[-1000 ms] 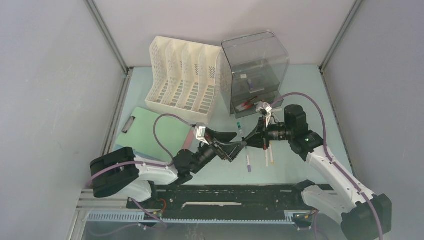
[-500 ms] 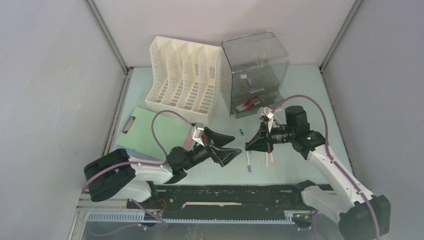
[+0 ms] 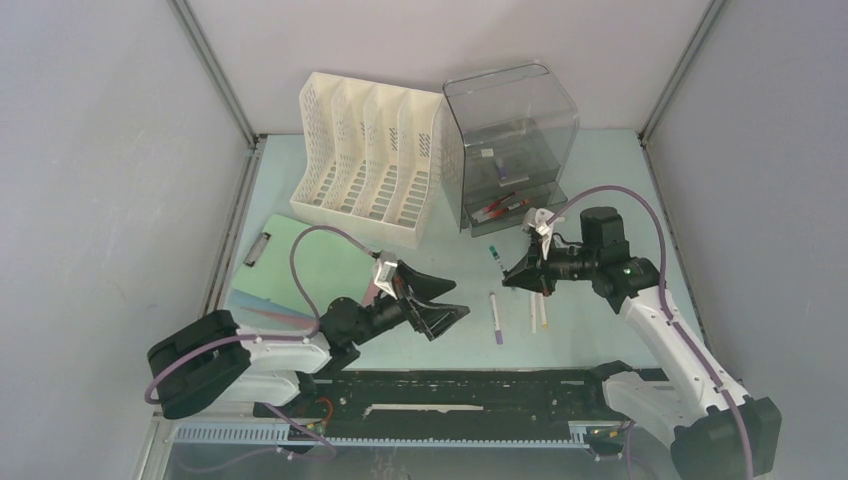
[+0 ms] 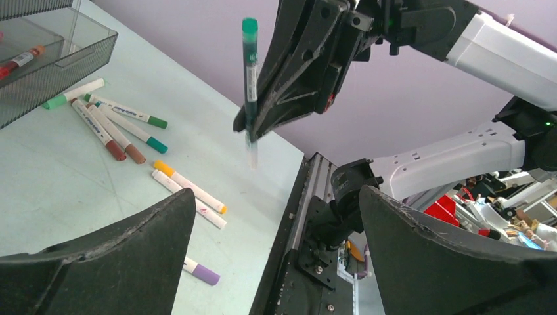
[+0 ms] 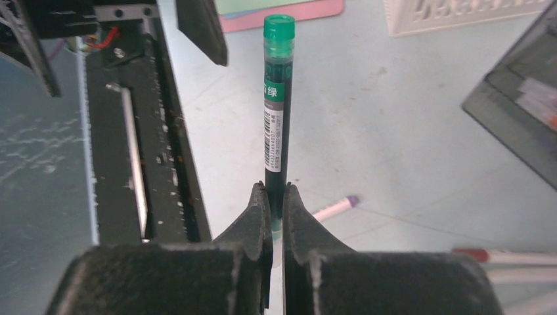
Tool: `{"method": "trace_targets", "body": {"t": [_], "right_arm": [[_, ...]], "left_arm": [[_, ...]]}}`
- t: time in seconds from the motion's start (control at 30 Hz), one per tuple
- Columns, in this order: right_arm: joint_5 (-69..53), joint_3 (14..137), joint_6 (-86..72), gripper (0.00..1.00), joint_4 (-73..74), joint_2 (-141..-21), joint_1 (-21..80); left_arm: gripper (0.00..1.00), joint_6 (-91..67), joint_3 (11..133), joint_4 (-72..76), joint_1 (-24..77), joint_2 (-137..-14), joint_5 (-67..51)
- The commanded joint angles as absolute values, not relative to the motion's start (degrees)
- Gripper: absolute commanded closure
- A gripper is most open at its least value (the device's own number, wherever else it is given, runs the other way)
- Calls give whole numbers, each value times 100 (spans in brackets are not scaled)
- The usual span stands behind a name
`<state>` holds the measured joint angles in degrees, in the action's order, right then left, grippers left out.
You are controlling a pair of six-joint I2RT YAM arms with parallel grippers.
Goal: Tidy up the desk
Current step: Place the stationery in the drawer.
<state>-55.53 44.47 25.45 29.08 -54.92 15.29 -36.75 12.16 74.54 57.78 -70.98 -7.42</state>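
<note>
My right gripper (image 3: pixel 513 277) is shut on the lower end of a green pen (image 5: pixel 277 98). It holds the pen above the pale mint-green desk (image 3: pixel 600 180), green cap pointing away from the fingers. The right wrist view shows both fingers (image 5: pixel 257 210) pressed on the barrel. The left wrist view shows the right gripper (image 4: pixel 253 128) holding the pen (image 4: pixel 250 59) upright. My left gripper (image 3: pixel 440 305) is open and empty, to the left of the pen, with its jaws wide apart (image 4: pixel 276 197).
Several markers (image 4: pixel 111 128) lie on the desk, with a yellow-capped one (image 4: pixel 190 190) and a purple-capped one (image 3: pixel 496 320) nearer the front rail. A smoky drawer organizer (image 3: pixel 510 140) and a white file rack (image 3: pixel 365 155) stand at the back. A green clipboard (image 3: pixel 300 255) lies left.
My left gripper has drawn back to the left, away from the right gripper. The right gripper has shifted a little to the right with the green pen in it.
</note>
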Motion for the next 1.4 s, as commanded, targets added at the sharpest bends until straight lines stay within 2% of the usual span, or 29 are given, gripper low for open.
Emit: {"method": "trace_targets", "body": {"t": [0.0, 0.27, 0.5, 1.0, 1.37], "right_arm": [[-4903, 4849, 3024, 100, 3024, -5432, 1485], [-3932, 5431, 3986, 100, 3269, -5642, 1524], [-2567, 5585, 5009, 100, 2804, -5760, 1801], [-1120, 6056, 6430, 100, 2089, -6753, 2103], [-581, 6580, 6684, 100, 1843, -7725, 2247]], "left_arm": [[0, -3324, 1152, 6939, 5731, -6634, -740], [0, -2864, 1056, 5558, 5735, -5697, -325], [0, -2597, 951, 4866, 5735, -5098, -21], [0, -2502, 741, 4509, 5731, -4666, 331], [0, -2477, 691, 4369, 5730, -4552, 427]]}}
